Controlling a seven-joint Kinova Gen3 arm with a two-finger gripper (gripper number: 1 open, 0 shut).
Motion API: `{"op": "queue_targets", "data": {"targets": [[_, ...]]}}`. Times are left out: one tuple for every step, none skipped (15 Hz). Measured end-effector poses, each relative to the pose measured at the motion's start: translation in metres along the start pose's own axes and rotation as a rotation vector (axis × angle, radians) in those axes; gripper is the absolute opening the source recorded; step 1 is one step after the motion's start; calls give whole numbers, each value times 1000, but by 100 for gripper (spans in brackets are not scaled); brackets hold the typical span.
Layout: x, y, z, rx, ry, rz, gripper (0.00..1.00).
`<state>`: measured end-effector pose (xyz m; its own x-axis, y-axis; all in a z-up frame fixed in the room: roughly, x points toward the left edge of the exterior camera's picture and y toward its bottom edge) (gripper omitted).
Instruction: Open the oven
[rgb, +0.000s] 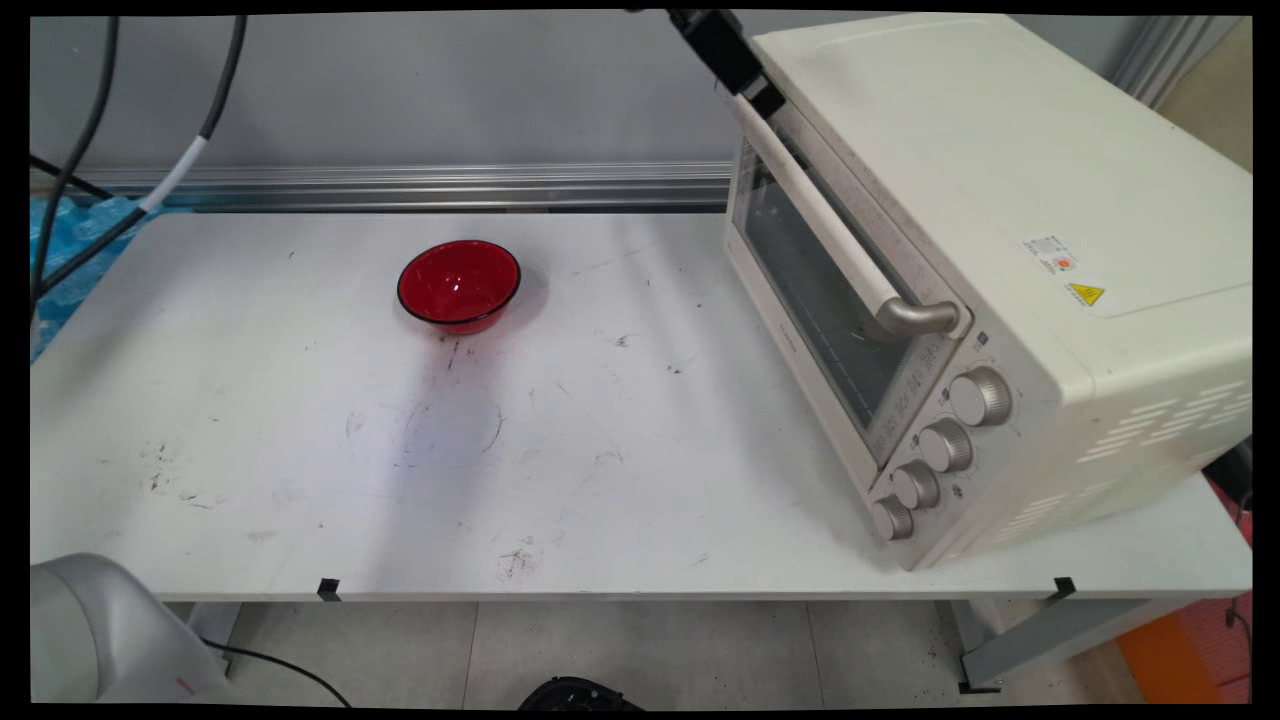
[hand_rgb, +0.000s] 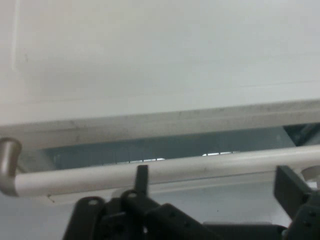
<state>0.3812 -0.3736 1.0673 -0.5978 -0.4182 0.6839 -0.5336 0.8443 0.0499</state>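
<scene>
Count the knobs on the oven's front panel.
4, in a row down the oven's control strip right of the glass door: top knob, second knob, third knob, bottom knob. None looks hidden.

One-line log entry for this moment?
gripper: open, at oven handle | oven door: shut | red bowl: on table

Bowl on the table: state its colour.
Red, glossy bowl; the main view shows it best.
</scene>
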Motion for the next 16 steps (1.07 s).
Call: {"op": "queue_targets", "data": {"targets": [[3,0,3,-2,-5,0,0],[7,0,6,-5,-10,0,0],[10,0,10,-9,-17,1,0],[13,0,13,-13,-24,3,0],[16,0,16,-18,-32,6,0],[18,0,19,-23,-40,8,0],[20,1,22,-27,-47,9,0],[21,1,24,-29,-51,10,0],[24,1,27,-31,-57,10,0],[26,1,32,-34,-64,10,0],[28,1,35,-36,-68,10,0],[30,1,39,-36,-75,9,0],[32,0,43,-36,-81,8,0],[33,0,47,-37,-88,7,0],[34,0,50,-37,-94,6,0],[34,-1,52,-38,-97,5,0]]}}
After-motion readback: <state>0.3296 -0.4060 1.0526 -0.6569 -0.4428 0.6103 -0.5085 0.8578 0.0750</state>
